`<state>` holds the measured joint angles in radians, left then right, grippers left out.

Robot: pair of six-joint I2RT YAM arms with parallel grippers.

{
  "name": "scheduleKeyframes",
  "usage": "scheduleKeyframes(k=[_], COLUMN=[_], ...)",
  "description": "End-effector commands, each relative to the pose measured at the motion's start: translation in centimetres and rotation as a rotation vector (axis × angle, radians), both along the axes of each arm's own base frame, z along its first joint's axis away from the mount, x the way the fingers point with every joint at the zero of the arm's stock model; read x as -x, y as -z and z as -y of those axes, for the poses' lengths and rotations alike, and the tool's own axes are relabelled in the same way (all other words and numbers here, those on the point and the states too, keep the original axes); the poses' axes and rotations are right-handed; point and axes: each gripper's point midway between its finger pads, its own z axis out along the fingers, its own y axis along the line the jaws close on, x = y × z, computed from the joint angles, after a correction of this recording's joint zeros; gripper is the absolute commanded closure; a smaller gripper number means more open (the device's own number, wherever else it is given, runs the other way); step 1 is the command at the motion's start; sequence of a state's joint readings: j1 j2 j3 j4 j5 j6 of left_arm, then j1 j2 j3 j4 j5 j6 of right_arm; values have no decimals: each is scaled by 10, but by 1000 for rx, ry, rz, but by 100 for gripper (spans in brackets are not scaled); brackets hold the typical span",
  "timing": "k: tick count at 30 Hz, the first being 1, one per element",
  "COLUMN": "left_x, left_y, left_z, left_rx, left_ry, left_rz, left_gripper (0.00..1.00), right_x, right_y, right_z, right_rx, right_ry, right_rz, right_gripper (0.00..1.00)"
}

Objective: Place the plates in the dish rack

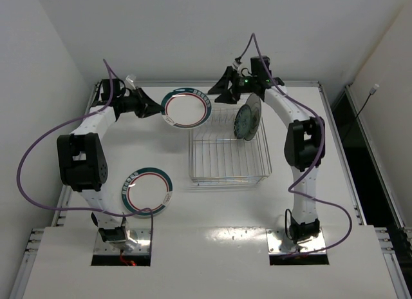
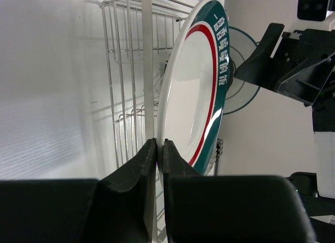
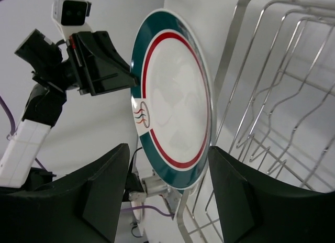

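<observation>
A white plate with a teal-and-red rim (image 1: 187, 109) is held on edge above the table, just left of the dish rack's (image 1: 228, 151) far-left corner. My left gripper (image 1: 156, 109) is shut on its rim; the fingertips (image 2: 152, 148) pinch the plate (image 2: 193, 91) in the left wrist view. A second white plate (image 1: 148, 191) lies flat near the left arm's base. A small teal patterned plate (image 1: 248, 117) stands upright in the rack's far right. My right gripper (image 1: 219, 86) hangs open behind the rack, holding nothing. In its wrist view the held plate (image 3: 170, 96) shows beyond its fingers (image 3: 104, 185).
The rack's wire tines (image 3: 272, 96) run close to the right of the held plate. The right arm's gripper body (image 2: 282, 59) is just past the plate's far edge. Walls close in the table at the back and left.
</observation>
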<state>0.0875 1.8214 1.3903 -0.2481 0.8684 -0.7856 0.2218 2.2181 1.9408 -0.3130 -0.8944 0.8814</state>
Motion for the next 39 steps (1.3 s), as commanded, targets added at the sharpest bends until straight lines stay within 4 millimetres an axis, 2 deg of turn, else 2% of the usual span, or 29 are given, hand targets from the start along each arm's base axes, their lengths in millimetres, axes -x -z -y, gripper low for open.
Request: scheduleKeyframes(k=[1,3,6,9,12,15,16,17,20,21,23,24,25,26,27,29,33,35,39], left_x=[-4,-3,-4,-1,-1,-2,-2,-1,-1,-1,-1,-2,-2,-2,-2,-2,-2,-2,-2], left_y=[-37,-38,-42,-37,-38,-40,-40,-38,-38,-38,-38,-34,-34,-34,-34,-34,-34,-34,-34], left_z=[5,6,6,8,9,9,9,9,9,9,9,9,9,9,9,9,9,9,9], left_rx=[21,32,40,52,63,68,68,64,64,64,64,65,65,65,65,65,65,65,65], left_ry=[45,50,54,58,65,62,62,64,64,64,64,64,64,64,64,64,64,64,64], left_rz=[115,109,127,110,121,122,122,117,117,117,117,108,108,108,108,108,108,108,108], left_gripper=[100,100,100,100,100,100,100,100,100,100,100,100,100,100,100,100,100,100,100], right_x=[12,14,20,26,32,31,31,31,11,7,0,-4,-12,-12,-13,-13,-7,2,11], right_y=[-7,-8,7,17,17,22,14,14,-15,-18,-38,-36,-37,-37,-39,-25,-14,-4,-3], right_z=[-20,-25,-34,-44,-54,-54,-54,-54,-31,-24,-10,-2,18,19,29,37,39,25,2], right_rx=[-28,-31,-19,-19,-31,-31,-37,-37,-55,-55,-62,-54,-42,-42,-40,-26,-9,-7,-14], right_ry=[-62,-73,-94,-121,-142,-142,-142,-142,-88,-74,-47,-25,8,8,28,35,27,-1,-44], right_rz=[39,47,18,-4,-12,-12,10,10,64,66,103,91,104,105,96,83,59,40,49], right_gripper=[41,41,41,41,43,43,43,43,43,43,43,43,43,43,43,43,43,43,43])
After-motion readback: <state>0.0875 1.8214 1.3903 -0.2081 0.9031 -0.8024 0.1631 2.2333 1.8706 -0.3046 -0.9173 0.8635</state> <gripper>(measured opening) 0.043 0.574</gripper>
